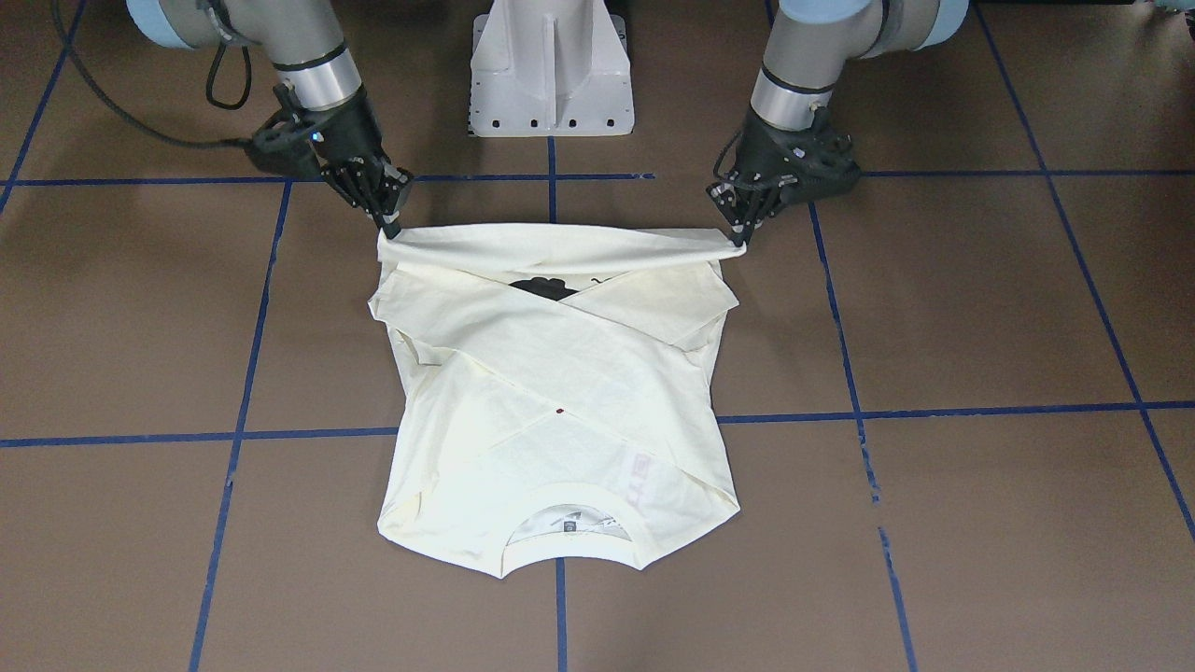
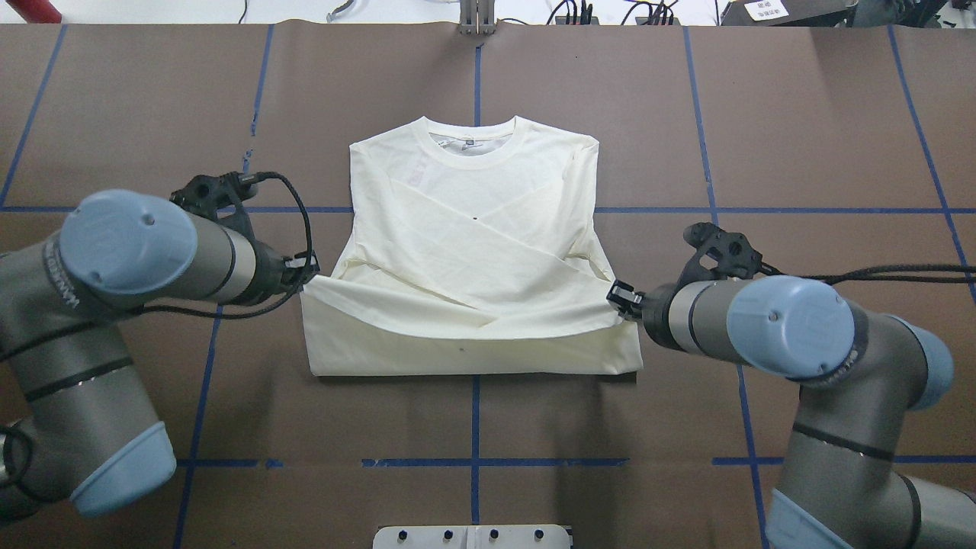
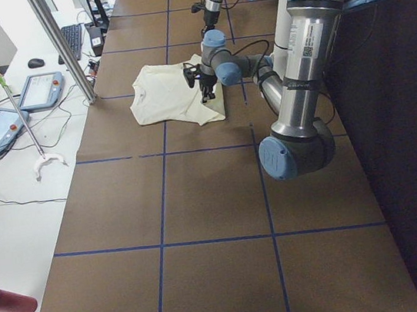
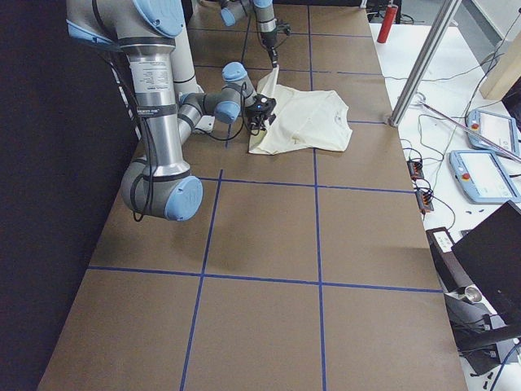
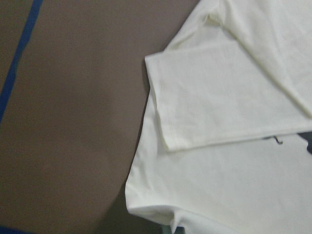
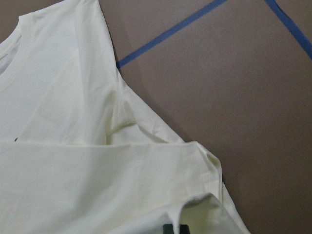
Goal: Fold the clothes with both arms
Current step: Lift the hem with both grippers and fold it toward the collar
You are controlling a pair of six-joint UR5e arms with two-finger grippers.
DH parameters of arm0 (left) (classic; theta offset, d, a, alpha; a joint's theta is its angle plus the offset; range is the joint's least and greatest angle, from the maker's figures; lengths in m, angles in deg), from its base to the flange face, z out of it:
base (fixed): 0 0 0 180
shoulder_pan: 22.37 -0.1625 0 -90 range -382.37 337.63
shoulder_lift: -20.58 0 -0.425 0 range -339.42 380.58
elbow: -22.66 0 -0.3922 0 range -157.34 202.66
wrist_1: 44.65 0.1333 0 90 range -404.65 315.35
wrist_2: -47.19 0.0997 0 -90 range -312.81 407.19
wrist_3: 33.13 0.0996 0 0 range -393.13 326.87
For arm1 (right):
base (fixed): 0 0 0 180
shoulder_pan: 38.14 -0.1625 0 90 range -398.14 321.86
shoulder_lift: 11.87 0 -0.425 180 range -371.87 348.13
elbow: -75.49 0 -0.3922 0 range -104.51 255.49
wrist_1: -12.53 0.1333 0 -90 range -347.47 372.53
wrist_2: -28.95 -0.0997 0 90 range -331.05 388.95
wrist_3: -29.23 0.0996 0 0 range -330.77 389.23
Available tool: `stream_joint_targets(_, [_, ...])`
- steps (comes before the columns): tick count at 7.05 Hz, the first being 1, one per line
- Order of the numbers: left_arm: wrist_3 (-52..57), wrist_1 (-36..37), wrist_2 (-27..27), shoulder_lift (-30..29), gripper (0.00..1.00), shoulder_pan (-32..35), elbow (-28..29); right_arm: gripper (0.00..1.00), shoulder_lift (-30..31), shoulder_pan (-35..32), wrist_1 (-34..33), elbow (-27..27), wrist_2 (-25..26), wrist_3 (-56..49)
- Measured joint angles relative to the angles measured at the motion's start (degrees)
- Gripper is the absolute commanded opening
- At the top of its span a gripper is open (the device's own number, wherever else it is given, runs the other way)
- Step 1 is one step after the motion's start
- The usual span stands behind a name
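t-shirt (image 2: 473,252) hem is clamped at 9 and 3 o'clock by left pincer (image 2: 308,275) and right pincer (image 2: 614,293); next it should probably be carried toward 12.

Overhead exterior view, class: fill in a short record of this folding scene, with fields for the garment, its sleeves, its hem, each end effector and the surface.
Garment: cream-white long-sleeved T-shirt, collar on the side away from the robot
Sleeves: folded in, crossed over the body
Hem: raised off the table, stretched between the two arms
Left: left end effector shut on one hem corner
Right: right end effector shut on the other hem corner
Surface: brown table marked with a blue tape grid
Stage: hem not yet laid toward the collar
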Motion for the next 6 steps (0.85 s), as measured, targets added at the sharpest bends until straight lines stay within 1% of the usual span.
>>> stream_joint_targets(1, [1.9, -1.2, 0.0, -2.3, 0.00, 3.1, 4.2, 0.00, -3.4, -3.9, 0.0, -5.1, -1.8, -3.5])
stream_joint_targets(2, [2.9, -4.2, 0.1, -4.2, 0.00, 5.0, 8.9, 0.00, -7.6, -7.4, 0.1, -10.9, -3.7, -5.9])
stream_joint_targets(5, [3.7, -18.0, 0.5, -7.5, 0.00, 8.1, 24.0, 0.00, -21.6, -14.0, 0.5, -30.9, -6.0, -11.7])
stream_joint_targets(6, [3.7, -21.5, 0.9, -7.7, 0.00, 8.6, 27.2, 0.00, -25.7, -15.7, 0.6, -36.6, -6.6, -14.1])
